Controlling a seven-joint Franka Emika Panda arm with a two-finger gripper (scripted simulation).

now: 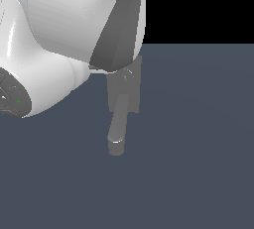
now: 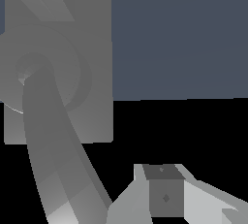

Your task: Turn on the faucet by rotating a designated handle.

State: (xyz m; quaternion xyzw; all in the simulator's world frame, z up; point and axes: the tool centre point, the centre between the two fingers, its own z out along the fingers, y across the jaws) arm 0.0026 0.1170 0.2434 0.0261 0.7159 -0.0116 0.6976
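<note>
Wrist view shows the unmarked grey faucet [image 2: 58,97], its curved spout [image 2: 53,169] beside one gripper finger [image 2: 164,196]; pincer state unclear.

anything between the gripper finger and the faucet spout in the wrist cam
Nothing. In the wrist view the finger sits right beside the lower spout, with no object between; whether they touch is unclear.

Flat even render light, sharp, no cast shadows, no glare
</note>
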